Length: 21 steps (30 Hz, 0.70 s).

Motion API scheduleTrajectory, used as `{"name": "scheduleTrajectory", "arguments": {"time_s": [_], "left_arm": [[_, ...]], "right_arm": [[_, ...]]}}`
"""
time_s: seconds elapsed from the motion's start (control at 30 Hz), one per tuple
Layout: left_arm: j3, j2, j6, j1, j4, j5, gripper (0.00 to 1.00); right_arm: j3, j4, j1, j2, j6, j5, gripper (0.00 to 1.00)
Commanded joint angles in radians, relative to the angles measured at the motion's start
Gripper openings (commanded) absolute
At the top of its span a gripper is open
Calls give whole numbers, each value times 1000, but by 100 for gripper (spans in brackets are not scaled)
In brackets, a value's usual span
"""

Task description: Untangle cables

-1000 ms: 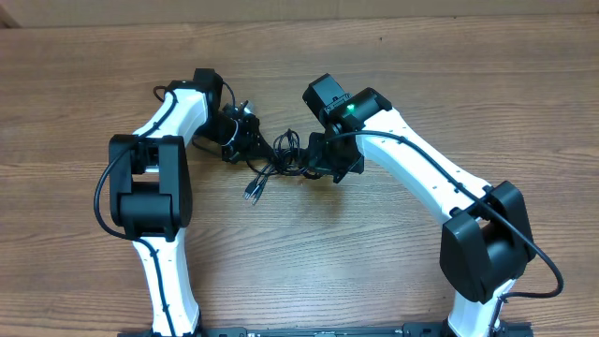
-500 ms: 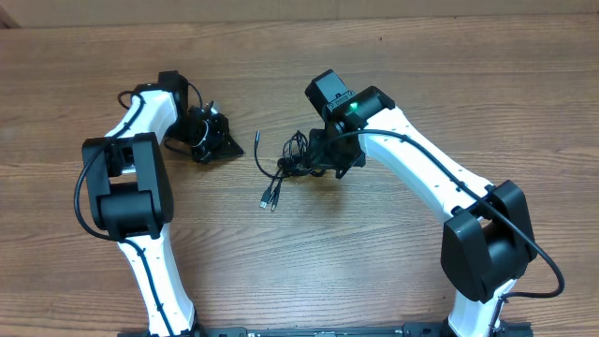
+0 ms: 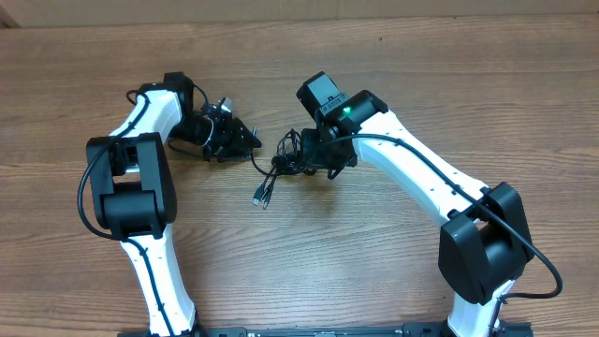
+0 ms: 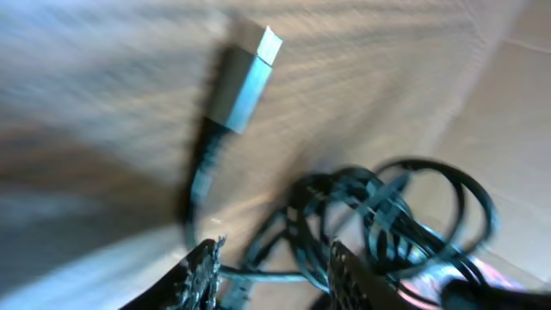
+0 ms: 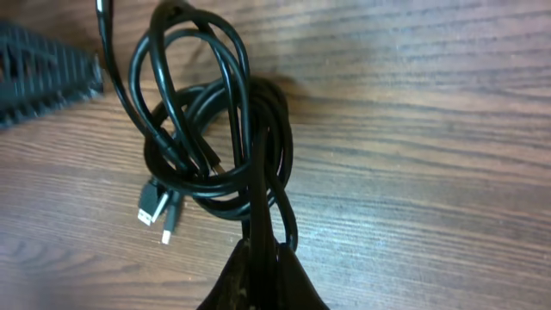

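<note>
Right gripper (image 5: 258,274): I saw it pinched on the cables (image 5: 263,138).
Left gripper (image 4: 271,277): jaws parted, gripping nothing.
Progress: cables knotted (barely begun, I judged).

Your work surface: brown wood-grain table (image 3: 374,271), grain running left-right in overhead view. Above it, near centre: black cables (image 3: 288,157) bunched in tangled loops. Two plug ends (image 3: 261,195) trail from bunch toward near edge, hanging above wood. Bunch itself lifted too.
</note>
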Motion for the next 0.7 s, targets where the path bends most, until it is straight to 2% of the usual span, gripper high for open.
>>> {"name": "scheduleTrajectory", "arguments": {"time_s": [0.0, 0.03, 0.1, 0.27, 0.43, 0.5, 0.57, 0.67], "left_arm": [[3, 14, 111, -11, -61, 106, 28], [3, 14, 144, -12, -87, 119, 18], [3, 7, 150, -12, -125, 121, 6], [3, -48, 114, -15, -155, 95, 4], [3, -135, -84, -29, -144, -107, 7], [3, -161, -165, -47, -144, -201, 12], [3, -166, -183, -68, -146, -217, 17], [2, -164, -196, -111, -143, -225, 30]], "right_arm": [[-11, 22, 3, -14, 7, 12, 4], [-14, 26, 3, -14, 6, 13, 4], [-18, 32, 3, -13, 6, 16, 4], [-18, 60, 3, -11, 7, 22, 4], [-18, 59, 3, -11, 7, 22, 4], [-19, 60, 3, -11, 7, 22, 4], [-20, 60, 3, -11, 7, 23, 4], [-22, 61, 3, -11, 6, 23, 4]]}}
